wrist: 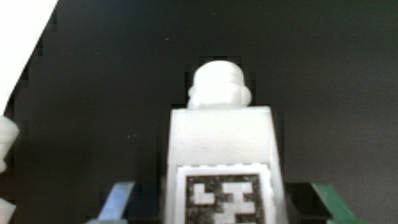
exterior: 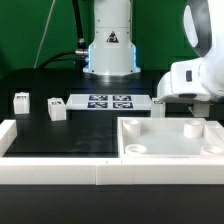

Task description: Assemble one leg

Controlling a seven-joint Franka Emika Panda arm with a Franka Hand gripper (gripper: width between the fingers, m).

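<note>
In the wrist view a white leg (wrist: 222, 135) with a rounded peg end and a black-and-white tag sits between my fingers (wrist: 128, 200), close to the camera, over the black table. My gripper (wrist: 226, 205) is shut on it. In the exterior view the gripper (exterior: 190, 98) hangs at the right, just behind the large white tray-like piece (exterior: 170, 150); the held leg is partly visible there. Two more legs (exterior: 21, 100) (exterior: 57, 108) stand on the table at the exterior view's left.
The marker board (exterior: 108, 101) lies at the middle back, in front of the robot base (exterior: 108, 45). A white rail (exterior: 50, 165) runs along the front edge and left side. A white shape (wrist: 9, 160) shows at the wrist view's edge.
</note>
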